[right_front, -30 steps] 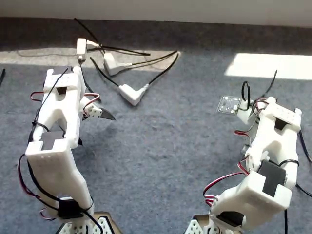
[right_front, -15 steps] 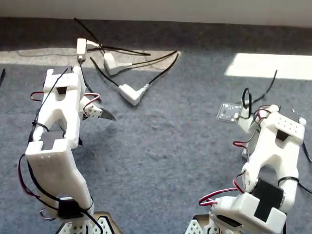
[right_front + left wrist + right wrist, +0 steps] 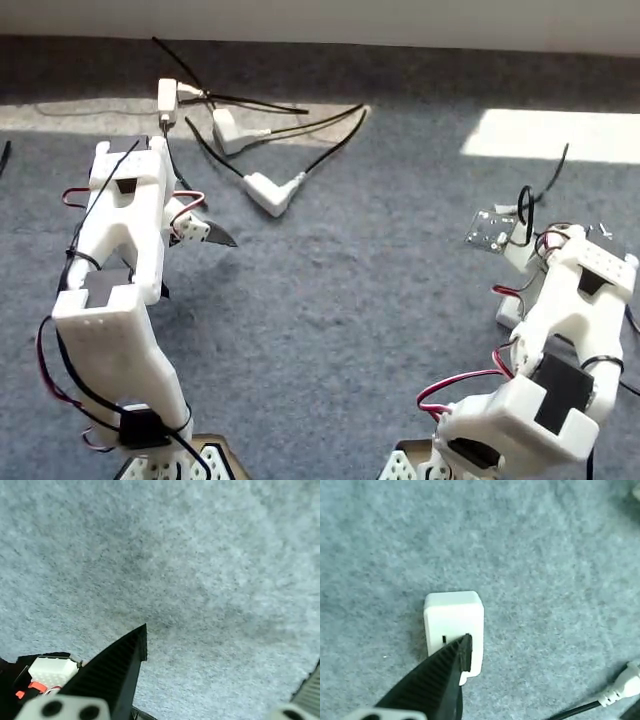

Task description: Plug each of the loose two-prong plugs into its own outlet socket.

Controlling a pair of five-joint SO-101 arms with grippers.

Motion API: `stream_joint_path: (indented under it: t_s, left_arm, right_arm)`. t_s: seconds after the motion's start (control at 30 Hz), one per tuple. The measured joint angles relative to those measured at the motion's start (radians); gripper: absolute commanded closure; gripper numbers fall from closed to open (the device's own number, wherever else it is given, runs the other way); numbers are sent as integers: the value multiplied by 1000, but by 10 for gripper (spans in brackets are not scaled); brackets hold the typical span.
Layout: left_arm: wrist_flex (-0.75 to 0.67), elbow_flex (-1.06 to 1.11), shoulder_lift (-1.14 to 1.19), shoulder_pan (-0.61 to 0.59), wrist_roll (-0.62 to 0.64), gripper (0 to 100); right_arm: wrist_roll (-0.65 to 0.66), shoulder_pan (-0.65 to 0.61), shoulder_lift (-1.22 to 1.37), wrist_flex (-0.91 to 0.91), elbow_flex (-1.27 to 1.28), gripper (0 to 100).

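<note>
Right wrist view, white rounded outlet socket [image 3: 452, 612], dark slot [image 3: 443, 639], grey carpet [image 3: 545, 555].

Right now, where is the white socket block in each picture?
High view: white socket block on the grey carpet, tucked against the right arm.
Left wrist view: carpet beneath that arm's finger.
Right wrist view: socket block under the black finger.
Shared landmark: the carpet.

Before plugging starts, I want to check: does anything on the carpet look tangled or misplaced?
The white plugs lie loose at the far left, their black cords crossing. The socket block sits apart, under the right arm.
</note>
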Motion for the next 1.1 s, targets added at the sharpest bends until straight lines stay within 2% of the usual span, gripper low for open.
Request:
stream_joint_path:
  t_s: [0.3, 0.8, 1.1]
  left_arm:
    - [0, 0, 0, 0, 0, 522]
    - [0, 0, 0, 0, 0, 522]
    - [0, 0, 0, 0, 0, 522]
  right_arm:
    - [0, 3, -5, 270, -11, 506]
    - [40, 34, -11, 262, -11, 506]
    - [40, -21, -11, 259, -43, 506]
